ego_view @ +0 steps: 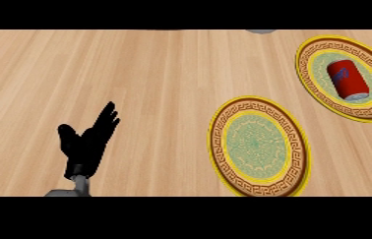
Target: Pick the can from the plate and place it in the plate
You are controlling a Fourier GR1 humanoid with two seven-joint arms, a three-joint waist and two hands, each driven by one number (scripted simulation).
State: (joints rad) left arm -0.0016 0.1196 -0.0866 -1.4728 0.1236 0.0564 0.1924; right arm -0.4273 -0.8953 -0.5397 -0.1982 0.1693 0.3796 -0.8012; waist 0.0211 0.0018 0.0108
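A red can point(348, 80) with a blue mark lies on its side on an ornate yellow-rimmed plate point(312, 71) at the far right. A second plate point(258, 145) of the same pattern, with nothing on it, sits nearer and to the left of the first. My left hand point(88, 143) rests open at the lower left, fingers pointing up and away, far from both plates and holding nothing. My right hand does not show in the head view.
The wooden counter point(145, 75) stretches across the whole view. A small grey object point(262, 31) peeks in at the top edge, right of centre.
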